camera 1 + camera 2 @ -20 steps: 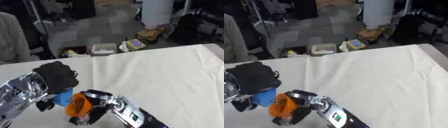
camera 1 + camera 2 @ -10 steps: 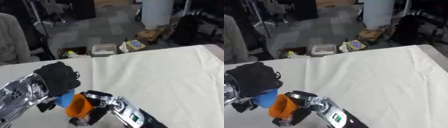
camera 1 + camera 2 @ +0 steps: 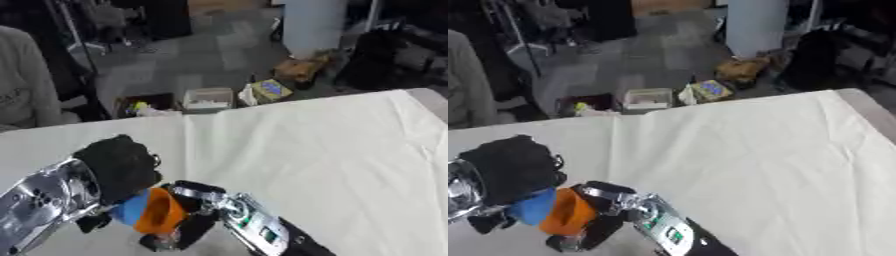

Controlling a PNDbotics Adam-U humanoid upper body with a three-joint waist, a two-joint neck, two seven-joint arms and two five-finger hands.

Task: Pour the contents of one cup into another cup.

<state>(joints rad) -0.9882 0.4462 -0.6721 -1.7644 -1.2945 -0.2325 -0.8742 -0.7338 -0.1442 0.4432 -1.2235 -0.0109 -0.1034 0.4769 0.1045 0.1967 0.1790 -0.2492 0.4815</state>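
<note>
You are mid-pour at the near left of the table: your right hand (image 3: 188,227) is curled round the orange cup (image 3: 160,211), and tipped against its mouth is the blue cup (image 3: 131,210), which your left hand (image 3: 118,167) grips from above. I judge the next move is to keep the rims together and tilt on until it empties. The white cloth (image 3: 332,150) is otherwise bare; beyond its far edge lie a grey floor and small boxes (image 3: 208,97).
</note>
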